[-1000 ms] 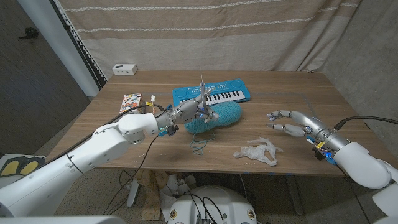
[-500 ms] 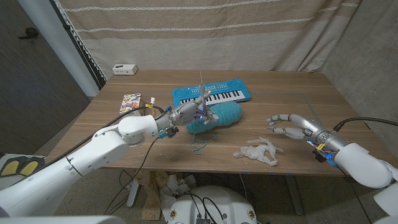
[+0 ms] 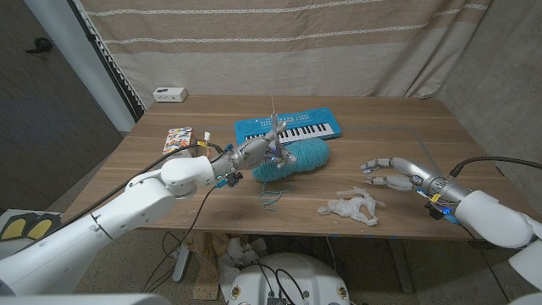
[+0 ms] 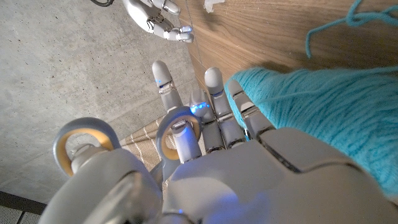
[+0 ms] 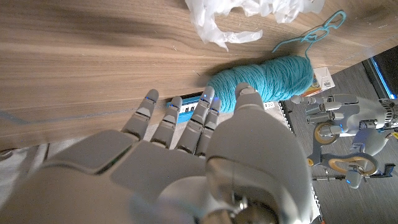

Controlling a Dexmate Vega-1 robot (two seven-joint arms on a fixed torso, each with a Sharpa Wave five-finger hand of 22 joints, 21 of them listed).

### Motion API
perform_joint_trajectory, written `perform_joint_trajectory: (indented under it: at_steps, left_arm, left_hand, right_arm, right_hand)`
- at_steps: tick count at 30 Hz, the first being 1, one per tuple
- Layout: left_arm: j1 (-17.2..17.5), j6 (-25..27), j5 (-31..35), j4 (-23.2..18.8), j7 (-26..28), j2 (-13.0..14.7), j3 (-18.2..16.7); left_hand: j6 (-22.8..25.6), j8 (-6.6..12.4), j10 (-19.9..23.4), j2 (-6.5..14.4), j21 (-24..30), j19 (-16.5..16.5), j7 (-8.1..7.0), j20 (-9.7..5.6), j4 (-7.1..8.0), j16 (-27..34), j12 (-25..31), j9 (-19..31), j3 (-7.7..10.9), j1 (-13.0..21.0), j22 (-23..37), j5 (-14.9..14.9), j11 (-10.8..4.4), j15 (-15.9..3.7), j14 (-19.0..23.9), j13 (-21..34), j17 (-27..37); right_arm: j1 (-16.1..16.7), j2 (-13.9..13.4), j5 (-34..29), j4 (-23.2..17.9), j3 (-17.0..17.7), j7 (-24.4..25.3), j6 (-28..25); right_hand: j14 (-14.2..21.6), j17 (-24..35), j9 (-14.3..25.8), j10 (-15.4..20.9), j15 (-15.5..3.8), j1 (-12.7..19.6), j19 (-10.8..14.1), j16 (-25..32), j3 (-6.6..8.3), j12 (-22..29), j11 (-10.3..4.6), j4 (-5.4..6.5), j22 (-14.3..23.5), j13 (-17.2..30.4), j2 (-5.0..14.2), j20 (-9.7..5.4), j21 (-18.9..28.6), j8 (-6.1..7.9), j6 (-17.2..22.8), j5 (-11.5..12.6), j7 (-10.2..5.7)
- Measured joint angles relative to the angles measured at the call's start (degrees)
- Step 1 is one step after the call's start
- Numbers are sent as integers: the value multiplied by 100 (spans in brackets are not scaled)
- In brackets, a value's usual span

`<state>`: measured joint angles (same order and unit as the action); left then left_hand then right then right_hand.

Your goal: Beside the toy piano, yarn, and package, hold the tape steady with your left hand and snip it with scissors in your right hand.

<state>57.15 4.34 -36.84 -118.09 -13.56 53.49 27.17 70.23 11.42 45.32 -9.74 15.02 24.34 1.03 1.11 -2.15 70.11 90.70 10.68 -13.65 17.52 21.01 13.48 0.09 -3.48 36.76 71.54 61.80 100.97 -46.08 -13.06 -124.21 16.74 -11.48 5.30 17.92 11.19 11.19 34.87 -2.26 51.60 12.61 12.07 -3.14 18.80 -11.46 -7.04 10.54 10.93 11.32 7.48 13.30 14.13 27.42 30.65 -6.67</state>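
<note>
Head view: left robot hand [image 3: 254, 153] gripping scissors [image 3: 273, 114], blades up, at 9 o'clock of yarn [image 3: 306, 158]; right robot hand [image 3: 394, 172] spread, empty, at 3 o'clock. Tape not discernible. Best to locate tape first, keeping blades off yarn.

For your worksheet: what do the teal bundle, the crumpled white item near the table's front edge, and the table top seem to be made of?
Yarn: soft fibre, matte, with visible parallel strands and a loose tail. Crumpled package: apparently thin plastic film, translucent white, glossy creases. Table: wood or wood veneer, brown grain lines, satin finish.
</note>
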Motion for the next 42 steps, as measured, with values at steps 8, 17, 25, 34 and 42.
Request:
perform_joint_trajectory:
  at_steps: [8, 17, 25, 34, 42]
  left_arm:
    - [-91, 22, 23, 82, -83, -29, 47]
    - [-199, 53, 42, 198, -183, -72, 93]
    - [-280, 64, 45, 299, -251, -114, 133]
    - [-348, 76, -12, 384, -402, -149, 160]
    - [-384, 77, -28, 441, -443, -166, 173]
  left_hand:
    - [0, 0, 1, 0, -22, 0, 0, 0, 0, 0, -1, 0, 0, 0, 0, 31, -1, 0, 0, 0, 0]
    - [0, 0, 7, 1, -22, 0, 0, 0, 0, 0, -6, 0, 0, 1, 13, 31, -7, 0, 0, 0, -10]
    - [0, 0, 7, 16, -22, 0, 0, 0, 0, 0, -12, 0, 0, 16, 14, 31, -7, 0, 0, 0, -24]
    - [0, 0, 7, 16, -22, 0, 0, 0, 0, 0, 0, 0, 0, 16, 14, 32, -8, 0, 0, 0, -11]
    - [0, 0, 28, 16, -22, 0, 0, 0, 0, 0, 0, 0, 0, 16, 13, 36, 13, 0, 0, 0, -11]
  right_arm:
    - [-160, -230, 366, 295, -58, -269, 198]
    - [-327, -475, 809, 532, -165, -576, 282]
    - [-426, -682, 1153, 658, -230, -835, 225]
    - [-516, -1025, 1422, 788, -305, -1031, 104]
    - [-530, -1127, 1575, 809, -337, -1137, -14]
  right_hand:
    - [-120, 0, 1, -144, -6, 45, -23, -86, 44, -136, -62, 45, 0, 0, -51, 23, -46, -104, -123, -139, -114]
    - [-301, 0, 1, -392, -9, 28, -23, -149, 93, -293, -83, 45, 0, 1, -166, 22, -90, -244, -442, -228, -111]
    - [-506, -28, 2, -533, -9, 180, -97, -189, 226, -379, -82, -42, 0, 1, -180, 10, -133, -270, -608, -271, -93]
    - [-650, -55, 2, -649, -11, 354, -118, -188, 358, -466, -82, -133, -1, 1, -203, -12, -133, -292, -700, -377, -141]
    - [-710, -55, 2, -728, -9, 319, -126, -188, 353, -505, -73, -83, -1, 6, -238, -21, -133, -292, -769, -465, -112]
